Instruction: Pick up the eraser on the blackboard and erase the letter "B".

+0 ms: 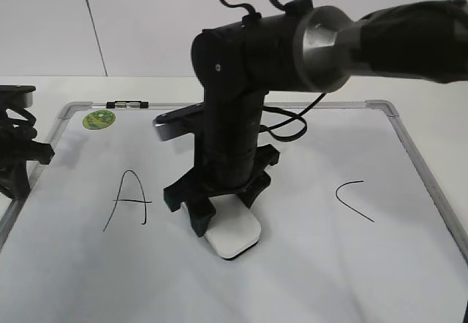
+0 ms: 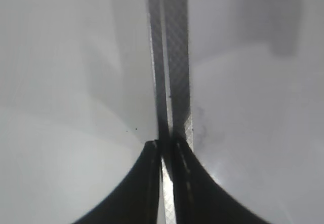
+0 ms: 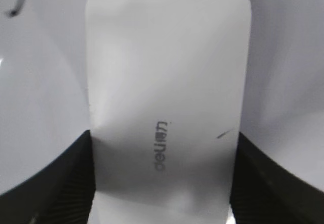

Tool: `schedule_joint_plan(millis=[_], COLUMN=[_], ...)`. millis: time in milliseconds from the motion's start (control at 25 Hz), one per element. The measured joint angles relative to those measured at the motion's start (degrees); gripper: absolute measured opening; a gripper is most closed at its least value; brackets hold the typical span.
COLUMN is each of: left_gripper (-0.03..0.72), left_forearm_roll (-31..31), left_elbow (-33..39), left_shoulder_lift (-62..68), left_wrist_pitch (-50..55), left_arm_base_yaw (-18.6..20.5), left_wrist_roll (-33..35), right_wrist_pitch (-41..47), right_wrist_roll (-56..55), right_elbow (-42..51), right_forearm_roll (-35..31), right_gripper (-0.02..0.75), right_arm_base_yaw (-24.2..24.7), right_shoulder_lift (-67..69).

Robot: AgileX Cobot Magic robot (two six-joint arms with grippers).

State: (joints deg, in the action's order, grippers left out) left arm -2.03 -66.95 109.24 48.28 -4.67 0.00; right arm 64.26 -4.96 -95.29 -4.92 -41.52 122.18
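Note:
The white eraser (image 1: 234, 234) lies flat on the whiteboard (image 1: 329, 272), between the letters "A" (image 1: 128, 199) and "C" (image 1: 352, 200). My right gripper (image 1: 219, 217) reaches across the middle and is shut on the eraser, one finger on each long side. In the right wrist view the eraser (image 3: 167, 82) fills the gap between the fingers (image 3: 162, 148). No letter "B" shows; the arm and eraser cover that spot. A short black stroke (image 3: 17, 3) shows at the top left. My left gripper (image 2: 167, 145) is shut and empty over the board's grey frame (image 2: 174, 57).
A green round sticker (image 1: 99, 119) and a small black clip (image 1: 126, 104) sit at the board's far left corner. The left arm (image 1: 18, 147) rests at the board's left edge. The right arm's cable (image 1: 292, 126) hangs over the board's upper middle.

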Motion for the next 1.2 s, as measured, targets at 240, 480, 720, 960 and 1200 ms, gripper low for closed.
schedule_joint_plan(millis=[240,480,720,960,1200], left_gripper=[0.034,0.034,0.034,0.034,0.034], left_forearm_roll=[0.00,0.00,0.00,0.00,0.00], left_elbow=[0.00,0.00,0.00,0.00,0.00], left_shoulder_lift=[0.00,0.00,0.00,0.00,0.00], left_wrist_pitch=[0.00,0.00,0.00,0.00,0.00], left_arm_base_yaw=[0.00,0.00,0.00,0.00,0.00], left_wrist_roll=[0.00,0.00,0.00,0.00,0.00], right_wrist_pitch=[-0.19,-0.19,0.52,1.99,2.35], right_wrist_roll=[-0.40,-0.40,-0.40,0.26,2.60], right_elbow=[0.00,0.00,0.11,0.11,2.99], right_forearm_roll=[0.52,0.60,-0.47,-2.61,-4.35], right_gripper=[0.519,0.519,0.519,0.519,0.519], right_arm_base_yaw=[2.68,3.47,9.13,17.23,25.17], right_shoulder_lift=[0.00,-0.11,-3.29,-7.30,-9.95])
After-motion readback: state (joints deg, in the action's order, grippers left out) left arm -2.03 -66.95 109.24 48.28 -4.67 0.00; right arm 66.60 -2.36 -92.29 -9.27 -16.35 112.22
